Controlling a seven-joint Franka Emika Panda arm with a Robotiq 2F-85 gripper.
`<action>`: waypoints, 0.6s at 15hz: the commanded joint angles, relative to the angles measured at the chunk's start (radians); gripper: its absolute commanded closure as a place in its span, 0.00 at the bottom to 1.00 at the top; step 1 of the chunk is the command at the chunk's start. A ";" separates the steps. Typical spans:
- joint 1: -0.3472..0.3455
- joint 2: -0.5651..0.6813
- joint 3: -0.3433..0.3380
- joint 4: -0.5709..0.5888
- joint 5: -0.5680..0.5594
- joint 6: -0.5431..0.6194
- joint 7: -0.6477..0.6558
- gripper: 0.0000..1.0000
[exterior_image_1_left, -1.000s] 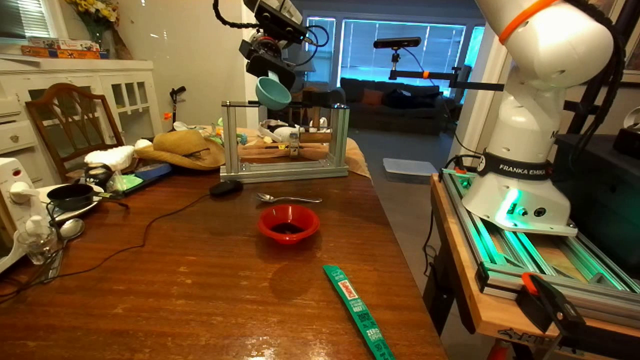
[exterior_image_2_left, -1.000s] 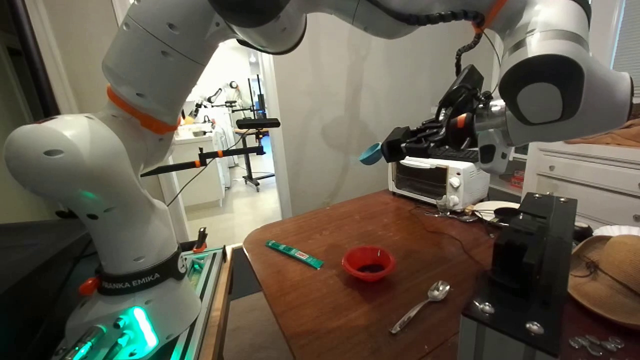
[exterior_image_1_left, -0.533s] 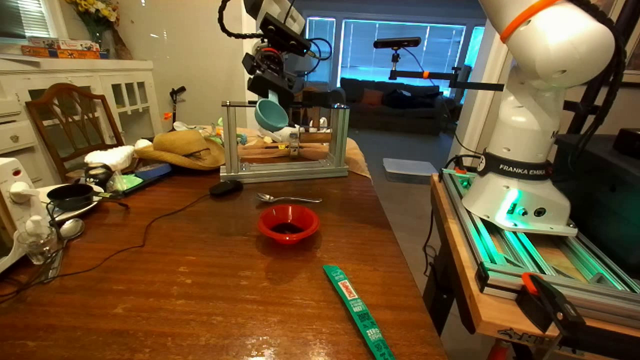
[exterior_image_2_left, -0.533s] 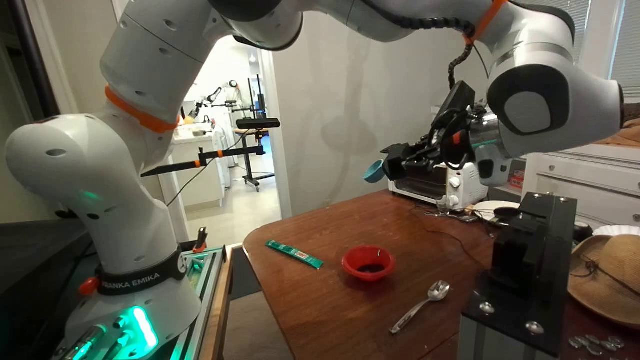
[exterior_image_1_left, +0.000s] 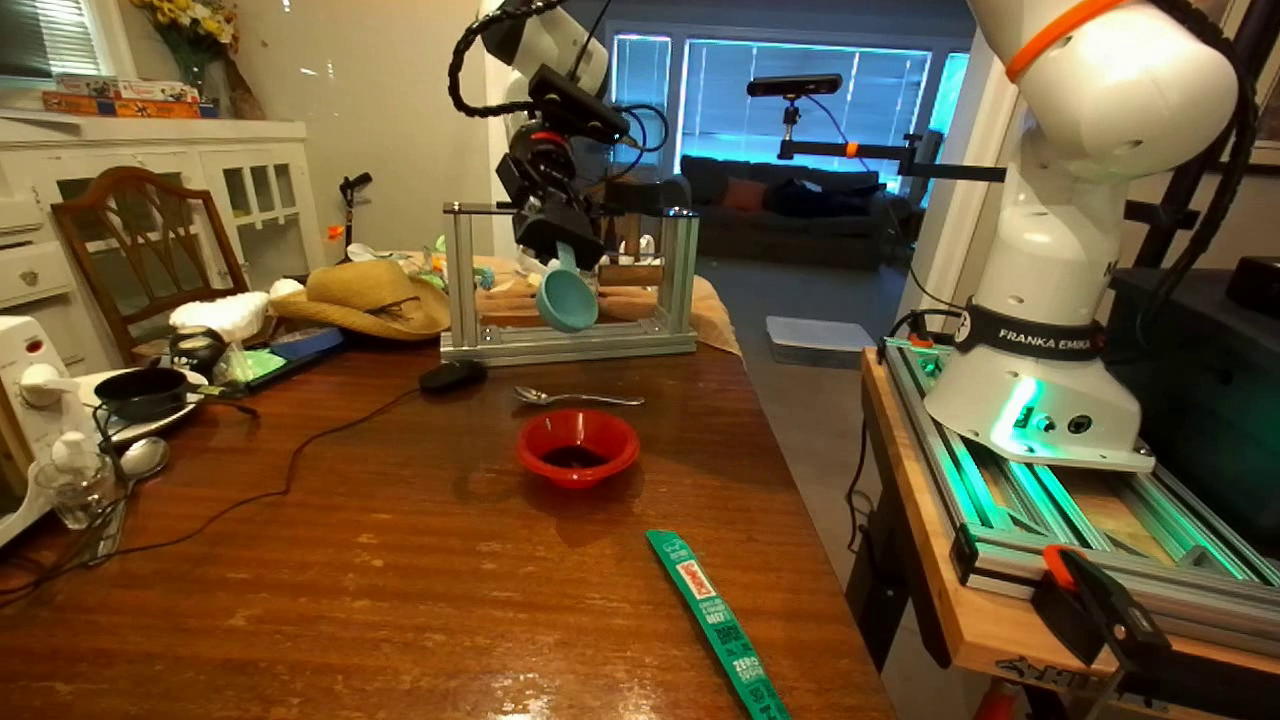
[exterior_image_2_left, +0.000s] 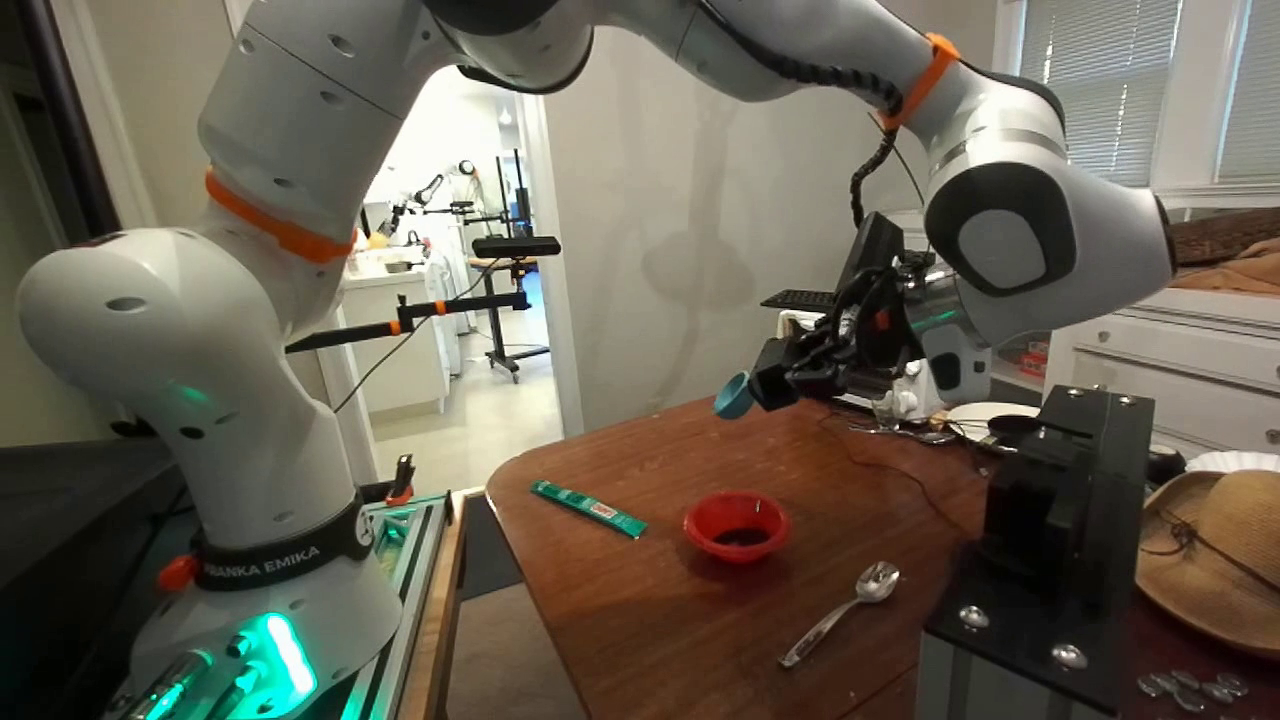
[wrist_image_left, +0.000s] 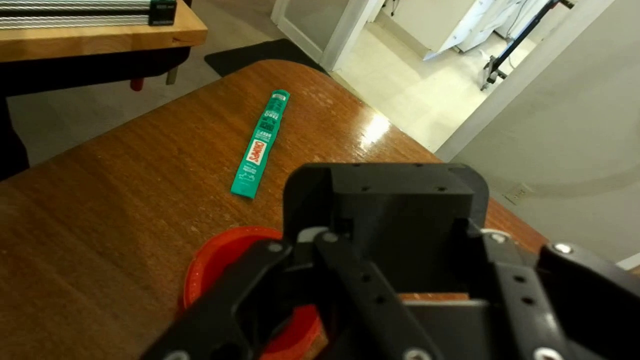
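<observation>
A brown wooden worktop (exterior_image_1_left: 300, 600) spreads beneath the black pincer (exterior_image_1_left: 562, 240), which is closed on a slim handle (exterior_image_1_left: 567, 257). A red bowl (exterior_image_1_left: 578, 475), something dark at its bottom, stands on the wood. The turquoise cup (exterior_image_1_left: 568, 302) belonging to that handle hangs tilted in the air, apart from bowl and worktop. A green packet (wrist_image_left: 260, 144) lies on one side of the bowl, a metal spoon (exterior_image_2_left: 839, 615) opposite.

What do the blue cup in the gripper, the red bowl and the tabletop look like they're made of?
Blue cup: probably matte plastic, from its even color and soft shading; silicone is possible.
Red bowl: likely smooth, slightly shiny plastic, judging by uniform red and small glints.
Tabletop: apparently glossy wood or veneer, showing streaky grain and bright glare.
</observation>
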 joint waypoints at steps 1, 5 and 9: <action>0.003 -0.056 0.006 -0.092 -0.061 0.056 -0.033 0.77; 0.007 -0.049 0.014 -0.110 -0.117 0.091 -0.036 0.77; 0.007 -0.033 0.031 -0.119 -0.151 0.141 -0.044 0.77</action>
